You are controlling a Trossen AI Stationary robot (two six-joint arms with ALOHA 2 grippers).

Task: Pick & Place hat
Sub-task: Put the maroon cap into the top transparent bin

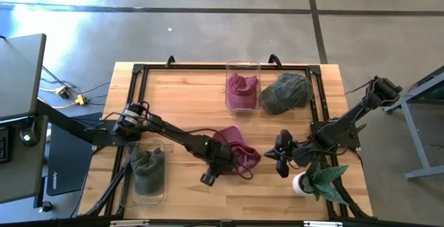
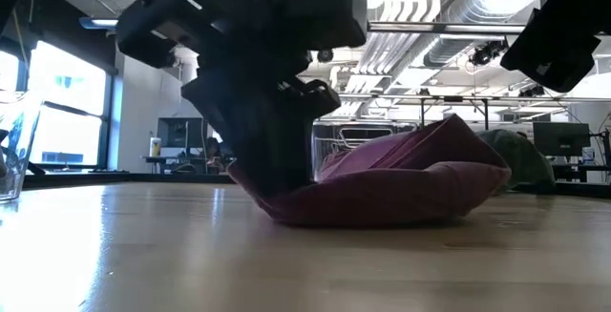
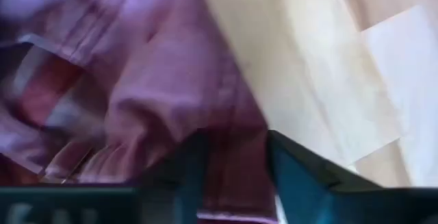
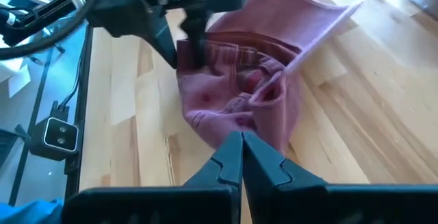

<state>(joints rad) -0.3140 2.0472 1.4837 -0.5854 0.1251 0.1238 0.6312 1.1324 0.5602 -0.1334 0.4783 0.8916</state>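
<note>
A maroon hat (image 1: 241, 154) lies crumpled on the wooden table near its middle, crown side on the wood, with its brim (image 4: 321, 18) sticking up. My left gripper (image 1: 219, 157) comes down on the hat's left edge, closing on the cloth; it also shows in the low view (image 2: 272, 183) and the right wrist view (image 4: 183, 53). My right gripper (image 1: 275, 155) hovers just right of the hat, shut (image 4: 241, 157) and holding nothing. My left gripper has a fold of the maroon hat's cloth (image 3: 233, 172) between its two fingers (image 3: 298, 176), at the hat's left edge (image 4: 195, 70). The fingers slant steeply down from above. The hat rests on the table (image 2: 382, 212), its cloth slack.
A clear container holding another maroon hat (image 1: 242, 87) stands at the far side, with a green hat (image 1: 286, 92) lying beside it. A second clear container with a green hat (image 1: 148, 171) stands near left. A potted plant (image 1: 320, 180) stands near right, under my right arm.
</note>
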